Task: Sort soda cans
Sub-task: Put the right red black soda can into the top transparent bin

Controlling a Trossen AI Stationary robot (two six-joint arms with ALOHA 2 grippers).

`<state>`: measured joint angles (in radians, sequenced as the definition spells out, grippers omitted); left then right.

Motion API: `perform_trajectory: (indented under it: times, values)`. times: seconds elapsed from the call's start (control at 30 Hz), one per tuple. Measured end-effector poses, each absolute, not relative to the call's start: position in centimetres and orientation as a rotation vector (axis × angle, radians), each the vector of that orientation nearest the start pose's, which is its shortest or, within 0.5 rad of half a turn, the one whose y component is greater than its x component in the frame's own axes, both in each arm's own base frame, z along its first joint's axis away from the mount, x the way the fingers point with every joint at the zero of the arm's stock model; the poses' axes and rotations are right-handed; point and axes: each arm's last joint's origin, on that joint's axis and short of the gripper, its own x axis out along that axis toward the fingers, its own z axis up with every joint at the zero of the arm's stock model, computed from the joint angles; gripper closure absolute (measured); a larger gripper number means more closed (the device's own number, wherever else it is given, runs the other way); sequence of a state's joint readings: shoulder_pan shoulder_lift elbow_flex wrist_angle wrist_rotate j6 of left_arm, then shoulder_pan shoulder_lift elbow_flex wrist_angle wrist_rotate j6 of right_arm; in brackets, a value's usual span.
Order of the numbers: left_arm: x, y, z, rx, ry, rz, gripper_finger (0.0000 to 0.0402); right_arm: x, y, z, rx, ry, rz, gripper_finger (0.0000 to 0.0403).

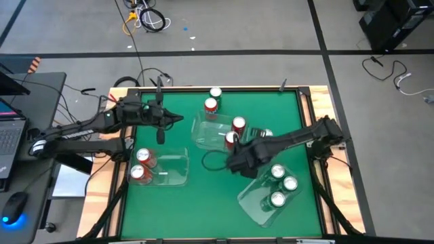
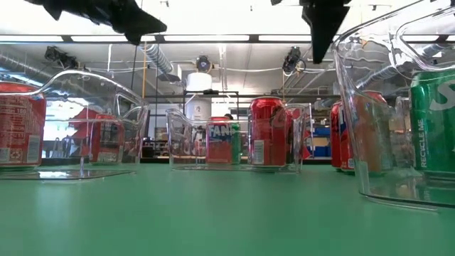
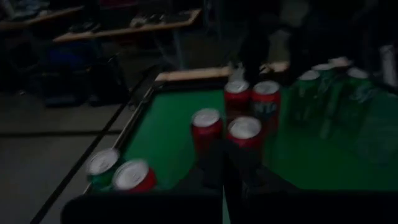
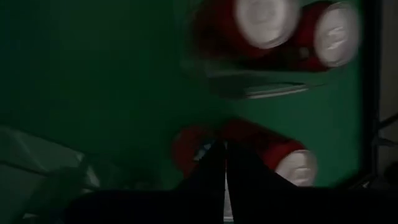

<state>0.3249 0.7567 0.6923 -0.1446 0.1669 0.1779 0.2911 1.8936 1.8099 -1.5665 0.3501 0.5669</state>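
Note:
Two red soda cans (image 1: 140,165) stand in the clear bin (image 1: 169,169) at the near left. Two more red cans (image 1: 235,131) stand in the middle bin (image 1: 207,132), and one red and one green can (image 1: 213,99) stand on the table near the far edge. Three green cans (image 1: 281,184) stand in the near right bin (image 1: 261,200). My left gripper (image 1: 178,119) is shut and empty, hovering level over the far left of the table. My right gripper (image 1: 230,163) is shut and empty, pointing steeply down above the table's middle, next to the middle bin.
A wooden frame (image 1: 317,95) borders the green table. A silver-topped can (image 1: 266,133) shows beside my right arm. Bare green surface lies along the near edge (image 1: 203,210) between the left and right bins. A laptop and a mouse sit off the table to the left.

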Motion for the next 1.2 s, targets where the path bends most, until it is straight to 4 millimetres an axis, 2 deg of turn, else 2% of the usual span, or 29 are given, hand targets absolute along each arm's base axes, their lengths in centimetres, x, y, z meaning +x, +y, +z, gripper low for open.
perform_trajectory:
  times: [0.2, 0.27, 0.4, 0.57, 0.73, 1.03, 1.2]
  values:
    - [16.6, 5.7, 27.9, 0.074, 0.145, 0.099, 0.0401, 30.9, 5.7, 33.7, 0.016, 1.375, -0.496, 0.0402]
    - [16.6, 5.7, 27.1, 0.061, 0.124, 0.087, 0.0401, 29.7, 4.3, 34.2, 0.081, 1.378, -0.497, 0.0403]
    - [16.6, 5.7, 26.2, 0.058, 0.109, 0.081, 0.0401, 27.3, 1.4, 33.8, 0.247, 1.360, -0.515, 0.0402]
    - [16.5, 5.7, 26.0, 0.057, 0.106, 0.081, 0.0401, 25.8, -1.0, 31.4, 0.433, 1.325, -0.468, 0.0382]
    - [16.5, 5.7, 26.0, 0.058, 0.104, 0.082, 0.0401, 25.7, -2.0, 30.2, 0.514, 1.303, -0.484, 0.0319]
    - [16.6, 5.7, 26.0, 0.059, 0.106, 0.082, 0.0401, 25.4, -3.0, 30.3, 0.599, 1.304, -0.603, 0.0156]
    - [16.6, 5.7, 26.0, 0.061, 0.108, 0.081, 0.0401, 25.4, -4.0, 29.5, 0.620, 1.368, -0.669, 0.0083]
